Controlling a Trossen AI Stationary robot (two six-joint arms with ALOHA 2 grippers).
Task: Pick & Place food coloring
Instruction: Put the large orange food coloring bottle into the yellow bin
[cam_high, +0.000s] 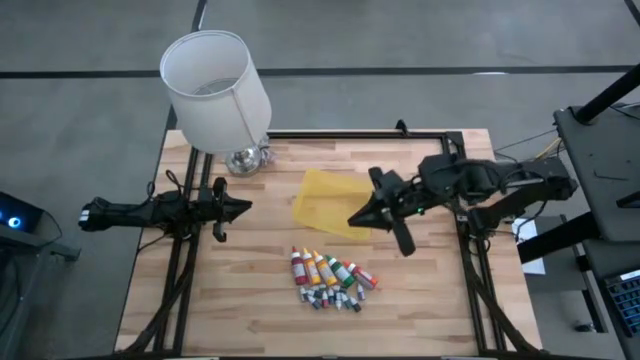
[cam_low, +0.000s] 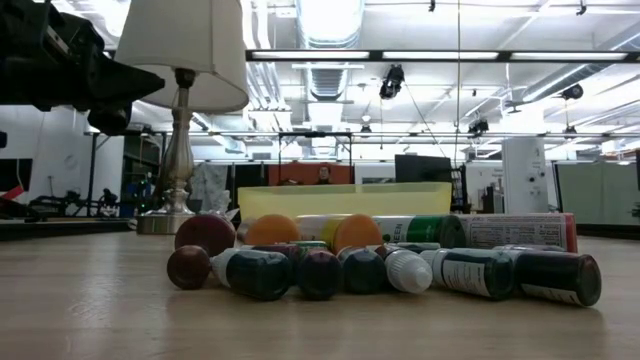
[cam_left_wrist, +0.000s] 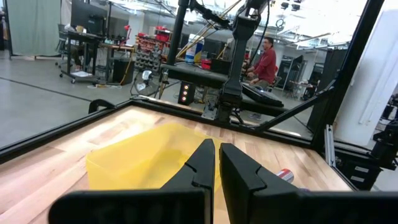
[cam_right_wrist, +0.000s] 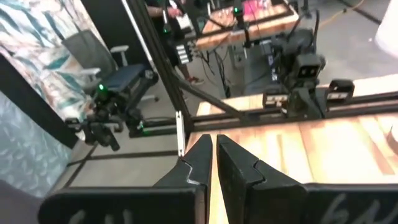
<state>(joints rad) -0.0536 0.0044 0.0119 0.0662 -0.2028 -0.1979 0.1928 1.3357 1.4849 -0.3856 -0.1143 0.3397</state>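
Observation:
The food coloring (cam_high: 330, 278) lies in a loose heap on the wooden table, near its front edge. Longer red, orange, yellow and green bottles lie on their sides, with tiny vials in front of them (cam_low: 380, 265). My right gripper (cam_high: 352, 221) hangs shut in the air over the near edge of a yellow tray (cam_high: 325, 200), above and beyond the heap. It points toward the table's left and holds nothing (cam_right_wrist: 213, 155). My left gripper (cam_high: 248, 207) waits shut and level at the table's left side, pointing at the tray (cam_left_wrist: 216, 158).
A lamp with a white shade (cam_high: 215, 88) stands on a metal base (cam_high: 245, 160) at the far left corner. The yellow tray (cam_low: 345, 198) sits just behind the bottles. Black frame rails (cam_high: 370, 133) run along the table's far edge. A person (cam_left_wrist: 266, 59) is in the room beyond.

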